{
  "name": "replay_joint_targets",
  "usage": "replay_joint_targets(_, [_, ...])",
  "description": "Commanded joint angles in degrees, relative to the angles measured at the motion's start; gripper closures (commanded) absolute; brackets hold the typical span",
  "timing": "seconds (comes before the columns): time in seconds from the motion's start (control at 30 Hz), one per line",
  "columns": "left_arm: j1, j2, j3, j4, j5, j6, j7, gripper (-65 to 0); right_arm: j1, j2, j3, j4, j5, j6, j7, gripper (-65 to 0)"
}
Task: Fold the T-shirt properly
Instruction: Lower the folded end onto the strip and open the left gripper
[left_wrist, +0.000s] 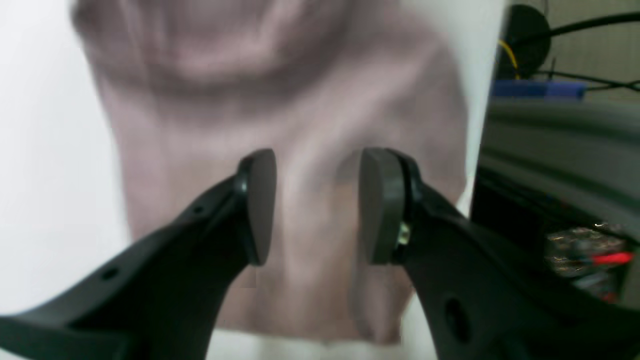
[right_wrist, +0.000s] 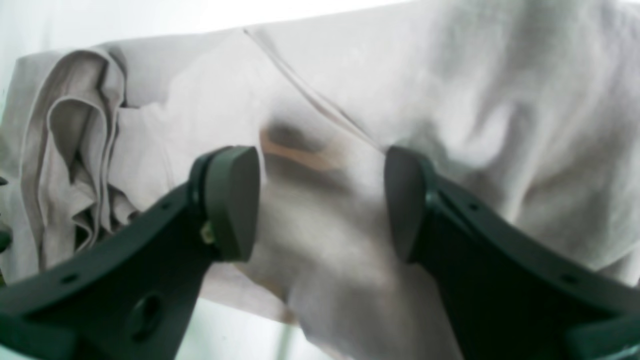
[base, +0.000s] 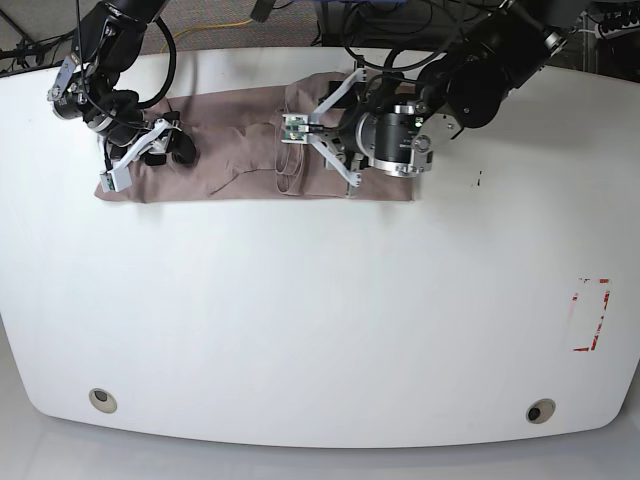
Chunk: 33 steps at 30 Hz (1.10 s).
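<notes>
Between the pads of the left gripper (left_wrist: 317, 205) a clear gap shows, with the T-shirt (base: 240, 150) lying blurred beyond it; nothing is pinched there. Over at the far end of the cloth, the right gripper (right_wrist: 322, 202) stands wider apart, likewise holding nothing, its fingers hovering above wrinkled fabric, with a bunched fold off to one side. Under both arms the T-shirt lies as a long strip across the back part of the white table (base: 320, 320).
</notes>
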Motion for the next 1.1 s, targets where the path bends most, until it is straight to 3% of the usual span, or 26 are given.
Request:
replay_joint_targets(0.0, [-2.5,3.0,2.1,1.0,3.1,-0.1,-0.8,-24.7,0.2,0.7,0.2,0.8,1.1,0.1,0.9,-37.1])
replay_joint_targets(0.2, [-3.3,7.4,3.5,0.4,11.2,-0.1,-5.1,-24.7,0.3,0.7,0.2,0.8,1.0,0.1,0.9,-37.1])
replay_joint_targets(0.47, [-1.0,7.2,2.6,0.7,22.7,-0.1,-6.9,-24.6,0.6,0.7,0.2,0.7,1.0,0.1,0.9,-37.1])
replay_joint_targets(0.6, [4.9,6.5,-5.1,0.8,27.4,-0.1,-7.9,-24.6,0.6,0.7,0.2,0.7,1.1,0.1,0.9,-37.1])
replay_joint_targets(0.9, [17.3,6.5,-27.7,0.7,29.4,-0.1,-19.3,-23.9,1.9,0.8,0.5,1.1,1.5,0.1,0.6,-37.6])
replay_joint_targets(1.07, [20.9,7.9,-36.4,0.2,29.6,-0.1,-25.2,-16.1,2.2,1.4,0.5,1.1,7.6,0.1,0.5,-37.7])
